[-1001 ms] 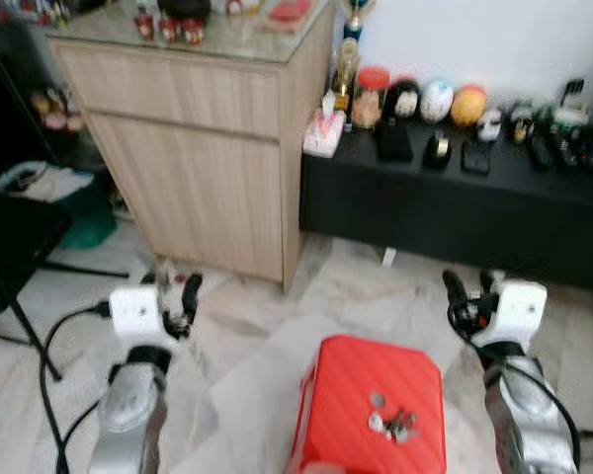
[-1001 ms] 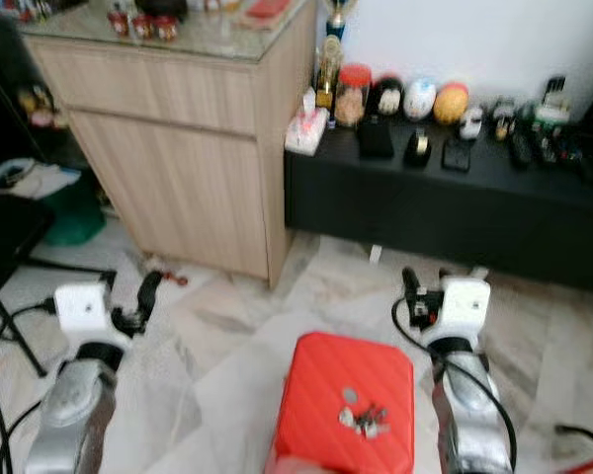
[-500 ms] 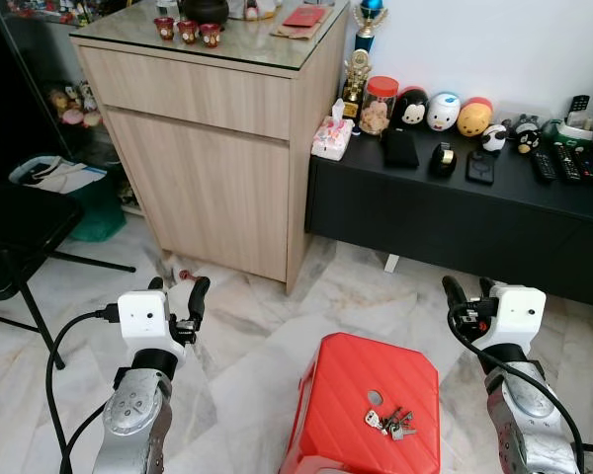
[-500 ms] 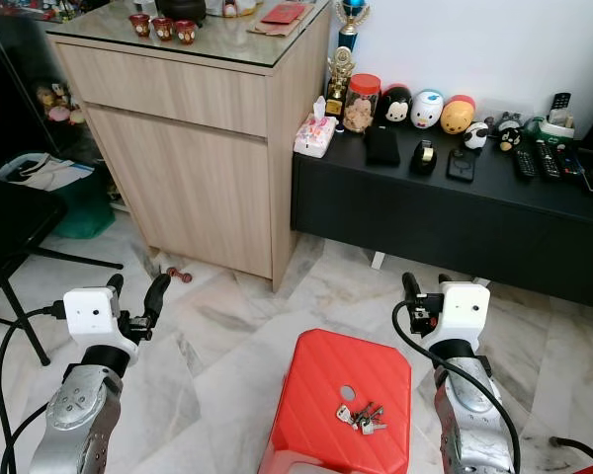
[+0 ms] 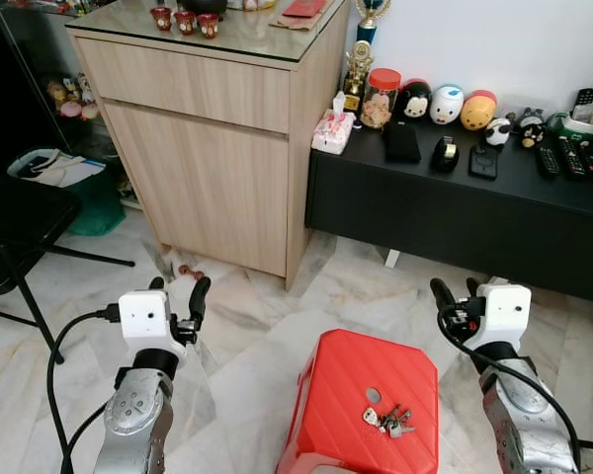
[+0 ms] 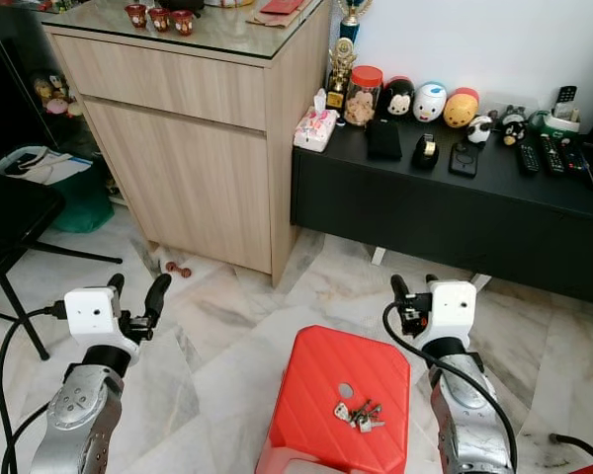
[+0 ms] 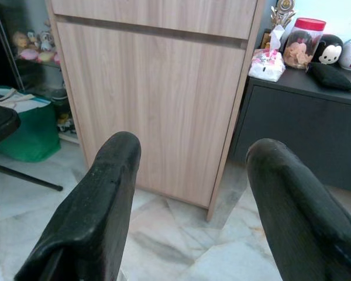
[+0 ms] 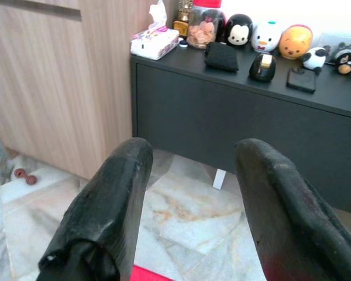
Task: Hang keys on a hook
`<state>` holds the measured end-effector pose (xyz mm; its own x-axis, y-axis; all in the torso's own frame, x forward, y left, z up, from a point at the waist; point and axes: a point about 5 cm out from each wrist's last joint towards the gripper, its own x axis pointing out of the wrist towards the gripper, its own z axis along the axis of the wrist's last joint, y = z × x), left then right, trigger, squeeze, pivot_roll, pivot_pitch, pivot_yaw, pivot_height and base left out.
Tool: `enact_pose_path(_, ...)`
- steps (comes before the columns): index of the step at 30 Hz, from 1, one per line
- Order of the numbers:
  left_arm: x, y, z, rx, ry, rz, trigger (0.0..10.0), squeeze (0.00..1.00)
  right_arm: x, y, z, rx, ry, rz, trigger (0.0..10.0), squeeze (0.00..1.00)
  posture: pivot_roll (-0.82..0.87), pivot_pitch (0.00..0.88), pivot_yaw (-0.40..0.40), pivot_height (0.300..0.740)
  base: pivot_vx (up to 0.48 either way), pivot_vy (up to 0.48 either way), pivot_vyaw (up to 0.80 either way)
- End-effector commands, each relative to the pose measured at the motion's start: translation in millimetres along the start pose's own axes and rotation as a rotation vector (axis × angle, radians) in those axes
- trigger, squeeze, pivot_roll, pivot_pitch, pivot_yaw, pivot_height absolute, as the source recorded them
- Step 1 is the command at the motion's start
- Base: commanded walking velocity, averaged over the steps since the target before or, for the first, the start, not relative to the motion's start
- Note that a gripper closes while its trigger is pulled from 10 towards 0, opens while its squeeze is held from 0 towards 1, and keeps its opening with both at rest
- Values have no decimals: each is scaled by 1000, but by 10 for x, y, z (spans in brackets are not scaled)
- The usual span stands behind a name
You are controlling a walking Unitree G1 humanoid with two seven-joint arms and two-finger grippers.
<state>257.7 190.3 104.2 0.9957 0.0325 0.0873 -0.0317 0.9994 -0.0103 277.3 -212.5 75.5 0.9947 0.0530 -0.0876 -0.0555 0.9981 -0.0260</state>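
Your left claw (image 5: 178,296) is up at the left of the red stool (image 5: 348,380), fingers spread wide, nothing in it. In its wrist view the two black fingers (image 7: 99,205) frame the wooden cabinet (image 7: 158,99) with a clear gap between them. Right claw (image 5: 455,294) is the same: fingers well apart, empty, raised at the right of the stool. Its wrist view looks over the marble floor (image 8: 181,205) toward the black low tabletop (image 8: 234,111).

The keys (image 5: 387,422) lie flat on the stool's top, toward its near right part, just below the small round hole (image 5: 376,395) in the seat. The bunch is spread out, long axis running roughly left to right across the stool, silver key at the left end, darker pieces fanned toward the right. You can't make out the exact heading of each key at this size. Both claws are well apart from the bunch, neither touching stool or keys.

On the black tabletop against the wall: a tissue pack (image 5: 334,131), a red-lidded jar (image 5: 380,98), a row of round toy figures (image 5: 445,103), remotes (image 5: 563,158) at the far right.
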Motion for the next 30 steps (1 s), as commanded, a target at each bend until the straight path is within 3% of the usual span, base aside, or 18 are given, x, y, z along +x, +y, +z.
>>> enact_pose_path(1,3,-19,17,0,-13,-1,10000,0,1,-14,-12,-13,15,15,10000,0,-102,91,-63,655,0,0,0)
enact_pose_path(19,18,-33,20,-1,-15,-2,10000,0,37,-46,-81,-6,79,18,10000,0,-104,87,-64,651,0,0,0)
enact_pose_path(30,22,-36,18,-3,-16,0,10000,0,50,28,-93,-1,94,81,10000,0,-105,89,-64,651,0,0,0)
